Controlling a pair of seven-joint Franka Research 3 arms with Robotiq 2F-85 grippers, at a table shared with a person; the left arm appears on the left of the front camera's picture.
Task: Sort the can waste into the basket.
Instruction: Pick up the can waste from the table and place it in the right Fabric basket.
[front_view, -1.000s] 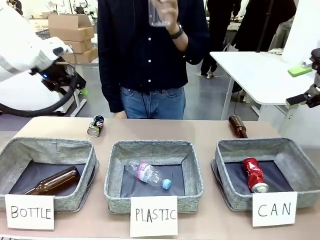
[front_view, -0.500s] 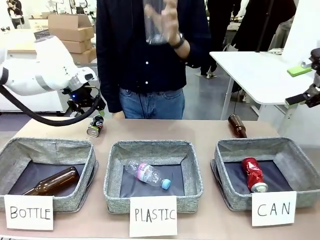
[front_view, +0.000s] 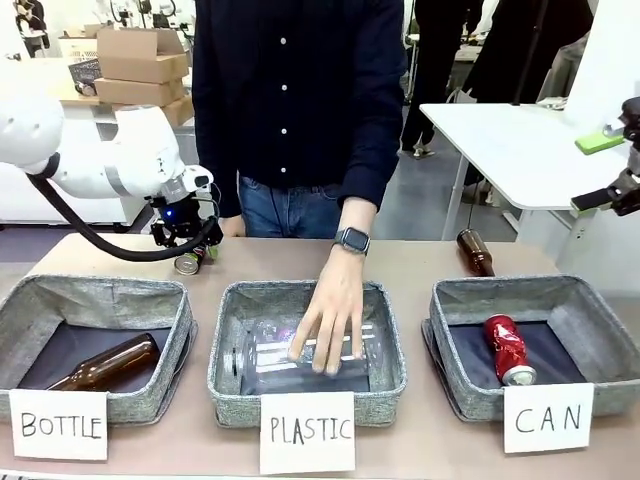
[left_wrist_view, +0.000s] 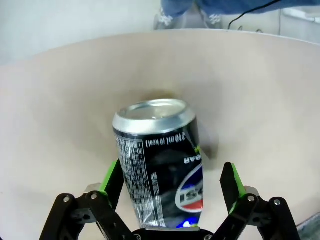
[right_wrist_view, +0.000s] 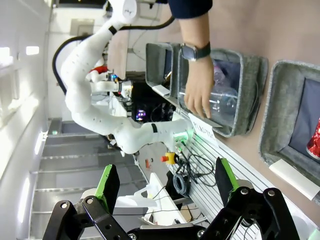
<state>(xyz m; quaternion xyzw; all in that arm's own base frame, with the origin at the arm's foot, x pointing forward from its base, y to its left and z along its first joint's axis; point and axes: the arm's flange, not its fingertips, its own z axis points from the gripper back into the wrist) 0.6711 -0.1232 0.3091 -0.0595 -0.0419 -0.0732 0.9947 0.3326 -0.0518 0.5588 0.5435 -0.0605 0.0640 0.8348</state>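
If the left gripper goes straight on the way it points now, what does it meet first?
The dark Pepsi can, right ahead between the open fingers of the left gripper. Past it comes the table. How close the can is remains unclear.

place: robotics lab | seen: white robot arm (front_view: 110, 165), stacked cardboard boxes (front_view: 140, 62), white worktable (front_view: 510, 150)

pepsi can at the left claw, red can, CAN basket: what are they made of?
Pepsi can: probably thin aluminium, with a glossy printed wall and a bare silver top with a rolled rim.
Red can: likely the same, shiny and visibly crumpled.
CAN basket: grey woven fabric, matte, soft-looking walls, dark lining.
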